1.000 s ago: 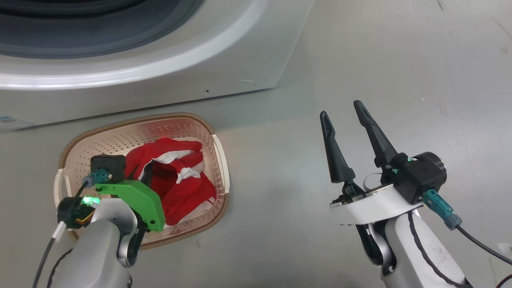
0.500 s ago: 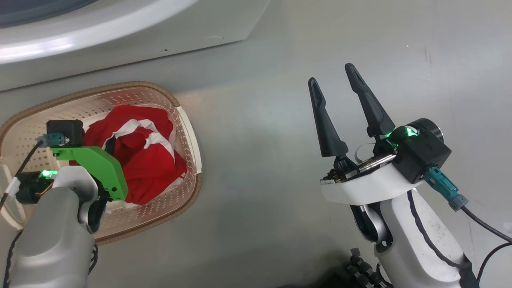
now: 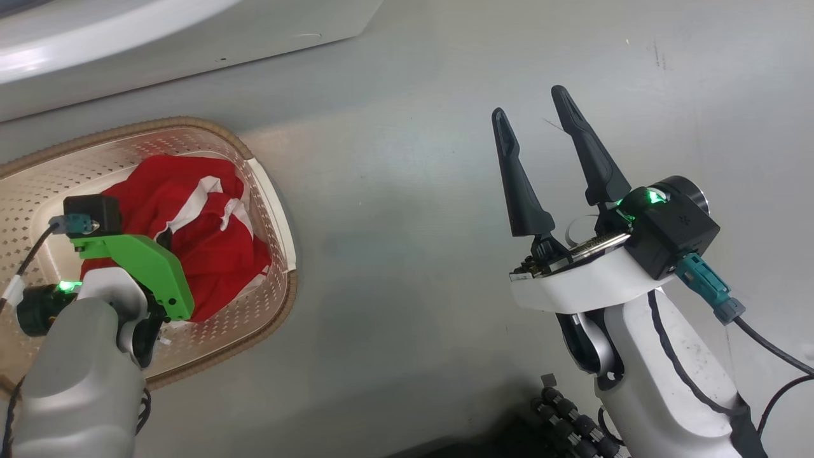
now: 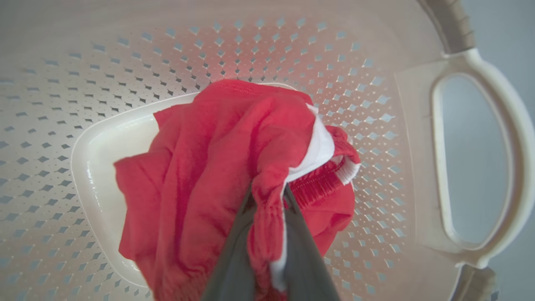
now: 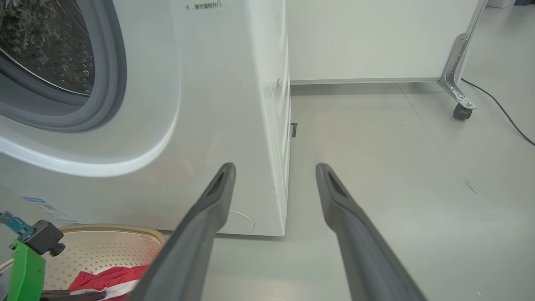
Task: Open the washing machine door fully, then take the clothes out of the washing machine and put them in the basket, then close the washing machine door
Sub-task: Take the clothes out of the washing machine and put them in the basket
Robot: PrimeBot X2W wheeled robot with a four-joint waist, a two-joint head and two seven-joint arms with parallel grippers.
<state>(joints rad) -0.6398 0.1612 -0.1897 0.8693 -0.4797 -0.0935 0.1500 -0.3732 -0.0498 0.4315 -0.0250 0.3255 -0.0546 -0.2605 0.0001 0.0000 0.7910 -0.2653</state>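
Load: clothes (image 4: 200, 175) inside basket (image 4: 334, 62) — left claw (image 4: 267, 194) pinched shut on a red fold, release pending. Empty right claw (image 3: 528, 100) spread wide over floor (image 3: 407, 191). Mouth of washing machine (image 5: 217, 104) uncovered — closing it is left to do.

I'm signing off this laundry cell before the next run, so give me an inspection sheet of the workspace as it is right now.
Surface: grey floor, faint scuffs.
Job's things: red clothes inside the basket, which stands on the floor before the washing machine; drum opening uncovered.
Clutter: nothing seen.
Grippers: left gripper shut on the clothes, inside the basket; right gripper open, empty, above the floor.
Cables: teal-plugged cable on the right wrist; a floor cable runs past the castor.
Surroundings: white panel on that castor, beyond the machine.
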